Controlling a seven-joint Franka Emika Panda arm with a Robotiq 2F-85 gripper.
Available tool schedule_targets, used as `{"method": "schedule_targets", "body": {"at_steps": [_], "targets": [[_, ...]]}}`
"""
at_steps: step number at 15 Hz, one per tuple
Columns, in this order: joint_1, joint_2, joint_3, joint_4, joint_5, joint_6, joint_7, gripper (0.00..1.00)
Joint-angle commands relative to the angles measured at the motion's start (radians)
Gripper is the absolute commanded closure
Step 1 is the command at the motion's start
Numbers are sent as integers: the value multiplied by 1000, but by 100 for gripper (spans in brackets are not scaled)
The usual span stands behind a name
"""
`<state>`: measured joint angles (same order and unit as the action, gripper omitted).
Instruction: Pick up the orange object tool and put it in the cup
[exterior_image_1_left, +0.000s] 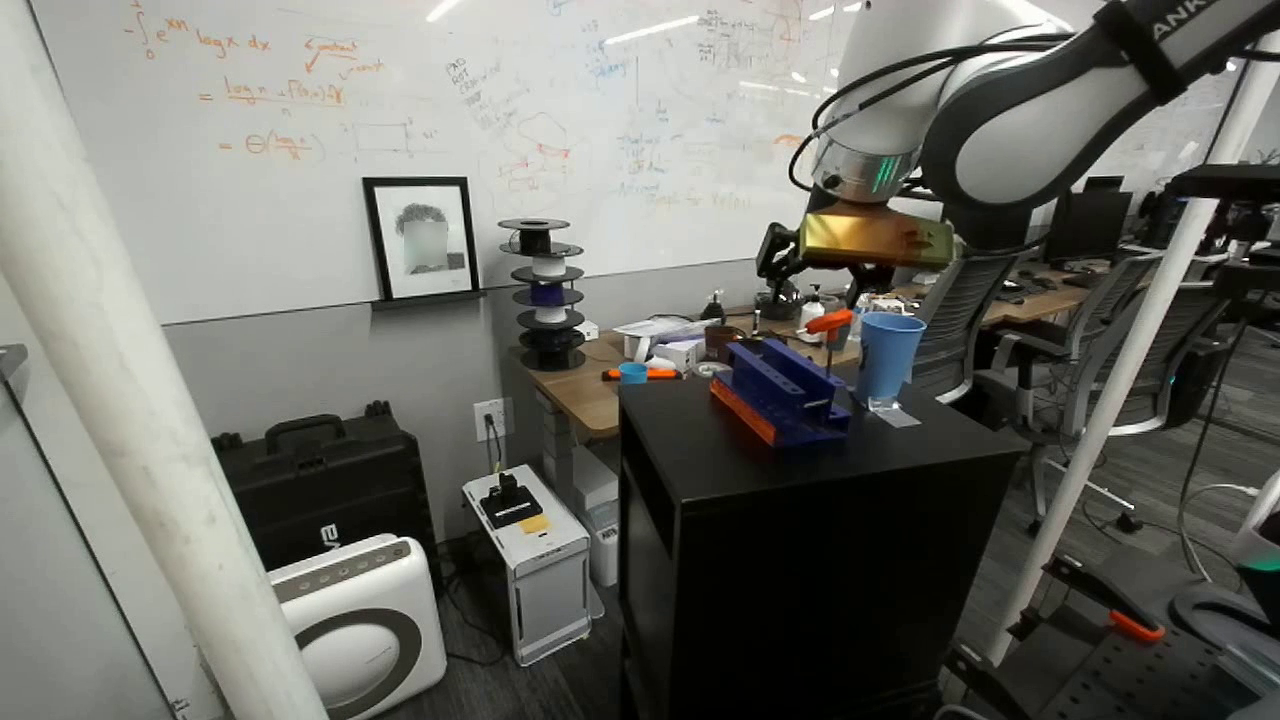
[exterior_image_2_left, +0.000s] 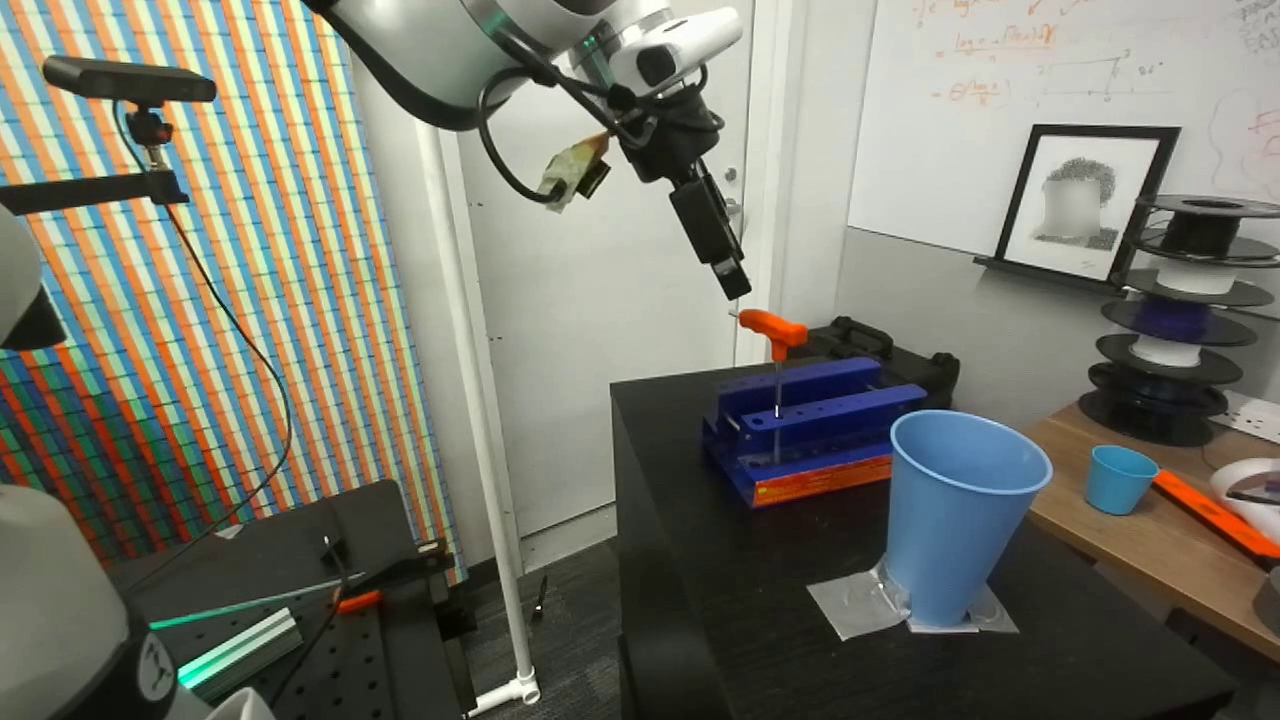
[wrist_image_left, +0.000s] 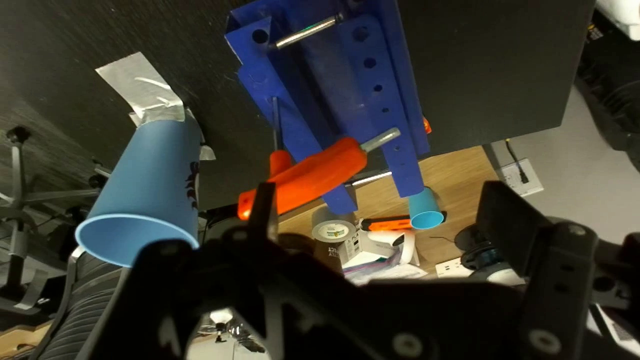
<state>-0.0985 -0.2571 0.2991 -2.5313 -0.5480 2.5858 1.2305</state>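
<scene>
I have the fingers (wrist_image_left: 505, 225) spread wide, gripping nothing. Below them, the orange T-handled tool (exterior_image_2_left: 776, 331) stands upright, metal shaft through a blue holed rack (exterior_image_2_left: 868, 404); lower, to one side, sits the tapered plastic cup (exterior_image_2_left: 955, 535).

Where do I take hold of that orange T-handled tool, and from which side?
I'd probably grip the orange handle from above, closing the open hand across its narrow width: it sits crosswise atop the upright shaft, standing clear above the blue rack, whereas the shaft is thin.
</scene>
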Motion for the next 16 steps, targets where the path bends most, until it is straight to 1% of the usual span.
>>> {"method": "schedule_targets", "body": {"at_steps": [1, 8, 9, 10, 11, 12, 14, 16], "targets": [[-6, -32, -28, -43, -53, 8, 63, 0], [-18, -13, -79, -59, -173, 14, 134, 0], [-16, -9, -85, -56, -189, 15, 137, 9], [-15, -7, -91, -54, -205, 14, 144, 26], [-13, -5, -96, -53, -217, 15, 148, 32], [-11, -1, -102, -51, -231, 14, 150, 42], [-8, 6, -112, -49, -245, 17, 154, 58], [-5, 12, -119, -46, -260, 15, 155, 72]]}}
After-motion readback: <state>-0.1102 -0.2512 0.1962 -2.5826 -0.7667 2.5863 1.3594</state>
